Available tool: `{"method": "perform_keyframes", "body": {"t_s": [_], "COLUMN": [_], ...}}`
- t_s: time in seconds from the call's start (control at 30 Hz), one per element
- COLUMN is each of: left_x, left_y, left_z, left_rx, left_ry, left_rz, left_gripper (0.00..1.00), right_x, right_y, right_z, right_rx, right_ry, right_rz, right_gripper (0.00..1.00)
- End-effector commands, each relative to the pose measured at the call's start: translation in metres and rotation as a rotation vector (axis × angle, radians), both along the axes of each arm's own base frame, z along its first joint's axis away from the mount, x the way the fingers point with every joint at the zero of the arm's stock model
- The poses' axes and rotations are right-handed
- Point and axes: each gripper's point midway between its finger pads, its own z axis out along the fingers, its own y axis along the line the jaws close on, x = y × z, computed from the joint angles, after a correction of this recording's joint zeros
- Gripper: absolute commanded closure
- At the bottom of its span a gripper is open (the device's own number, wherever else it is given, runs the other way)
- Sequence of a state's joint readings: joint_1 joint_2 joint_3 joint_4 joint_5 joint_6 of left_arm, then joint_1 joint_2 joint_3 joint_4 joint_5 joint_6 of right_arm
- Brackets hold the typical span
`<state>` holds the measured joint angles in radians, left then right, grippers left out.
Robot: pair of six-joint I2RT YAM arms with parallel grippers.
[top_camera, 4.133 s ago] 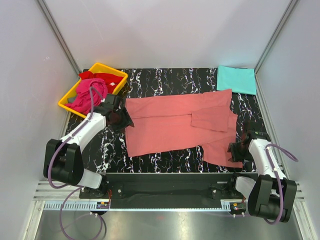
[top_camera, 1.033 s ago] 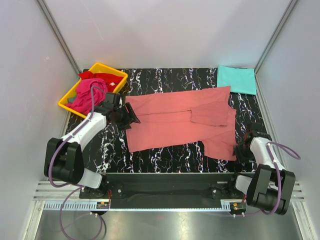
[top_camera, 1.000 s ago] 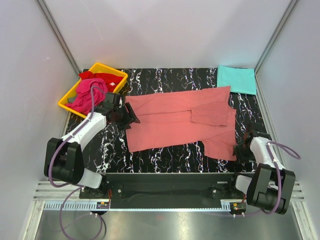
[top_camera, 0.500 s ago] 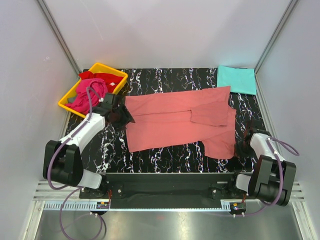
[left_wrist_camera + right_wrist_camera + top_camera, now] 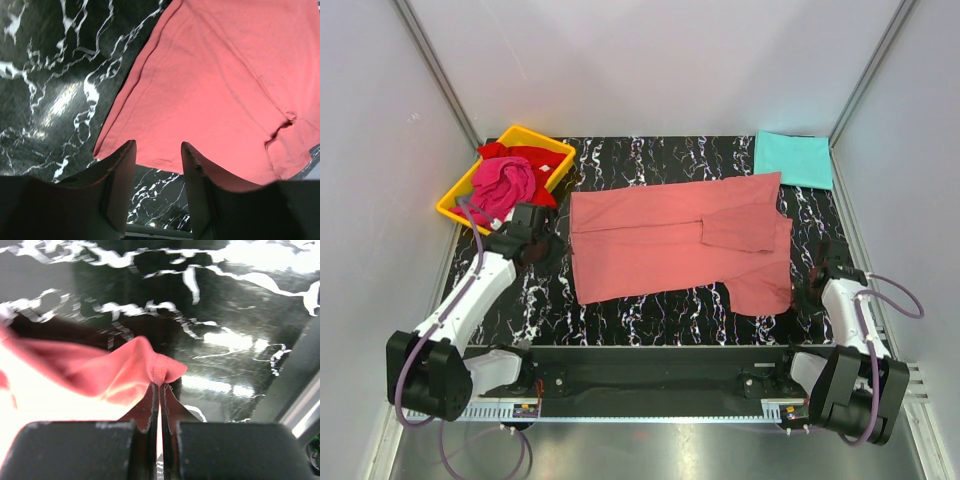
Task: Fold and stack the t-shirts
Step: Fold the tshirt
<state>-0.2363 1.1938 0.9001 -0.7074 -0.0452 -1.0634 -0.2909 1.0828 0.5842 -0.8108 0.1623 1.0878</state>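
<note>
At the near right edge of the worktop (image 5: 650,155), the right pincer (image 5: 159,390) is fully closed. Its two fingers (image 5: 172,407) are pressed together on a small raised fold of the salmon-pink t-shirt (image 5: 650,240). The wrist view shows a stitched edge of the cloth bunched up right at the fingertips. From above, this pincer (image 5: 817,283) sits against the near right corner of the shirt, close to the worktop's right edge.

On the left side, the left pincer (image 5: 157,150) stands part-way open with nothing between its jaws. Its fingers (image 5: 120,175) point towards the shirt, whose near left corner lies just ahead of the fingertips. I cannot tell whether they touch the cloth. From above, this pincer (image 5: 542,245) is just beside the shirt's left edge, towards the worktop's left edge.

The salmon-pink t-shirt lies spread flat across the middle of the black, white-veined worktop. Its long axis runs from the left edge to the right edge, tilted a little so that the right end sits farther back. A straight edge faces left. At the right end a flap is folded in on top of the body, and a part juts towards the near edge where the right pincer grips it.

Farther back, a yellow plastic tray (image 5: 455,208) stands at the far left corner, holding a crumpled magenta t-shirt (image 5: 500,185) and, behind it, a red t-shirt (image 5: 535,158). A turquoise t-shirt (image 5: 792,158) lies folded flat in the far right corner, well apart from both pincers.
</note>
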Motion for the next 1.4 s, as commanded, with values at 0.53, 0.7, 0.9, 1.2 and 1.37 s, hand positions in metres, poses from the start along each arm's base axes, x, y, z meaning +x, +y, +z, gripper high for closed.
{"method": "perform_keyframes", "body": {"t_s": [0.53,0.7,0.9,1.2,1.37], "left_x": [-0.077,-0.08,-0.084,-0.083,-0.09], "left_y": [-0.029,-0.034,-0.029,-0.032,-0.023], "left_z": [-0.088,-0.101,-0.116,-0.091,-0.09], "left_rx": [0.079,0.122,0.153,0.136,0.078], "left_ry": [0.251,0.307,0.326,0.291,0.264], "left_rz": [0.128,0.127,0.174,0.214,0.37], "left_gripper": [0.5,0.5,0.51,0.49,0.48], "right_x": [0.016,0.017,0.02,0.018,0.018], "right_y": [0.03,0.035,0.036,0.036,0.036], "right_z": [0.017,0.018,0.024,0.023,0.024], "right_rx": [0.068,0.077,0.07,0.068,0.067], "right_ry": [-0.171,-0.204,-0.238,-0.244,-0.244], "right_rz": [0.34,0.367,0.376,0.377,0.377], "right_gripper": [1.0,1.0,1.0,1.0,1.0]}}
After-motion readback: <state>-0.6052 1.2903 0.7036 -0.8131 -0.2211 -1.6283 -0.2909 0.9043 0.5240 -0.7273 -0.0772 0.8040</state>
